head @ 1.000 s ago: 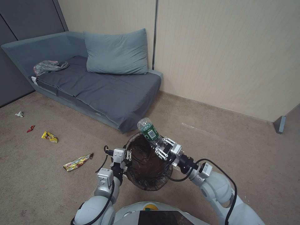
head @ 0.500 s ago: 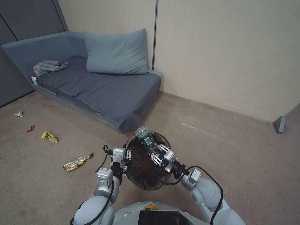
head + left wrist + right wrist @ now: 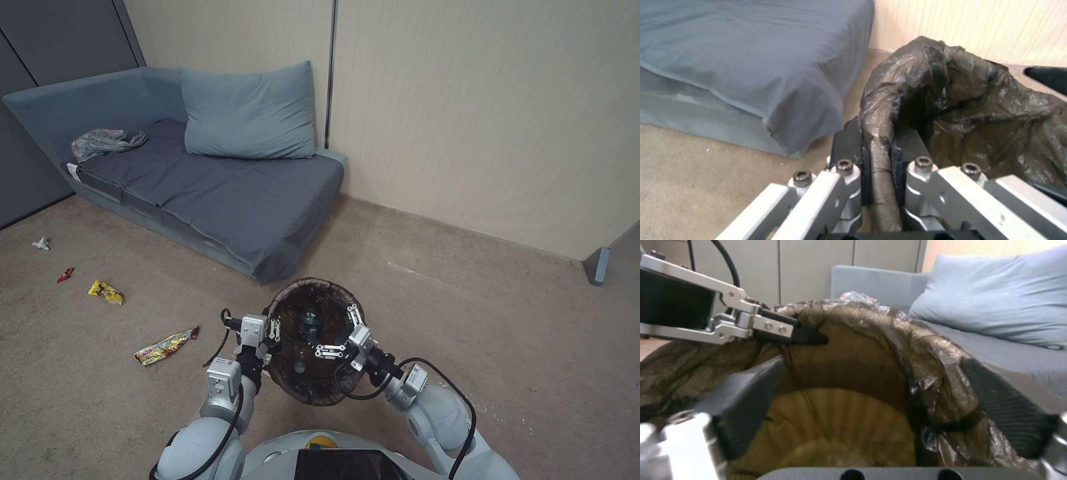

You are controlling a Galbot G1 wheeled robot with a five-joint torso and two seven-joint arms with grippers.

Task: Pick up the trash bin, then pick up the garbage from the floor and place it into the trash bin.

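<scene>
The trash bin (image 3: 313,387), lined with a dark brown bag, hangs off the floor in front of me. My left gripper (image 3: 270,331) is shut on its rim (image 3: 880,126) and also appears in the right wrist view (image 3: 795,335). My right gripper (image 3: 337,330) is open over the bin's mouth (image 3: 849,406), with nothing between its fingers. A plastic bottle with a green label (image 3: 309,321) lies inside the bin. Garbage lies on the carpet to my left: a long yellow wrapper (image 3: 165,345), a smaller yellow wrapper (image 3: 105,291), a red scrap (image 3: 65,274) and a white scrap (image 3: 41,244).
A grey sofa (image 3: 220,193) with a blue pillow (image 3: 250,113) stands against the wall ahead, close behind the bin (image 3: 751,66). A thin grey plastic bag (image 3: 103,142) lies on its far end. Open carpet stretches to the right.
The right gripper carried the bottle down over the bin and opened. The bottle has dropped from its fingers into the bin. The left gripper and bin stayed put.
</scene>
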